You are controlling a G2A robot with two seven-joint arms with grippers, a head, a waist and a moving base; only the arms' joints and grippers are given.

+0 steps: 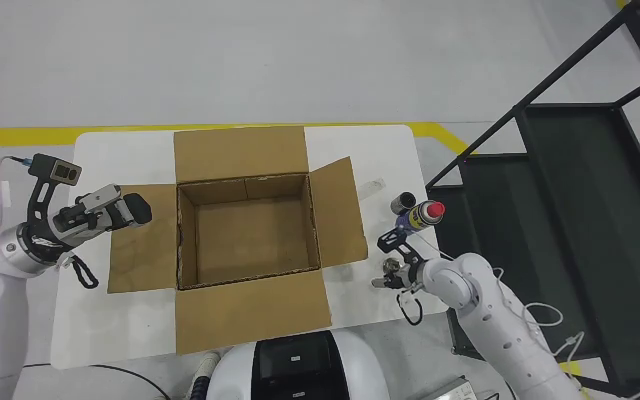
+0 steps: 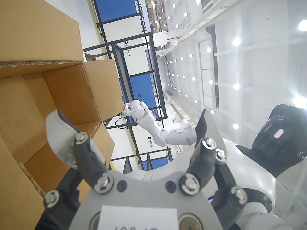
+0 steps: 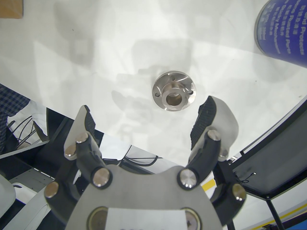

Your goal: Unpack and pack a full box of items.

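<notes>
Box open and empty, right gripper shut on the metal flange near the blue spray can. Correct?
Not quite: the right gripper is open, and the metal flange lies free on the table just beyond its fingertips, as the right wrist view shows. The cardboard box is open and empty; the blue spray can stands near.

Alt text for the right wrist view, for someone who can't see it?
The right hand, open and empty, hovers over a small metal flange lying on the white table, not touching it. A blue can stands nearby, and a corner of cardboard flap lies farther off.
</notes>
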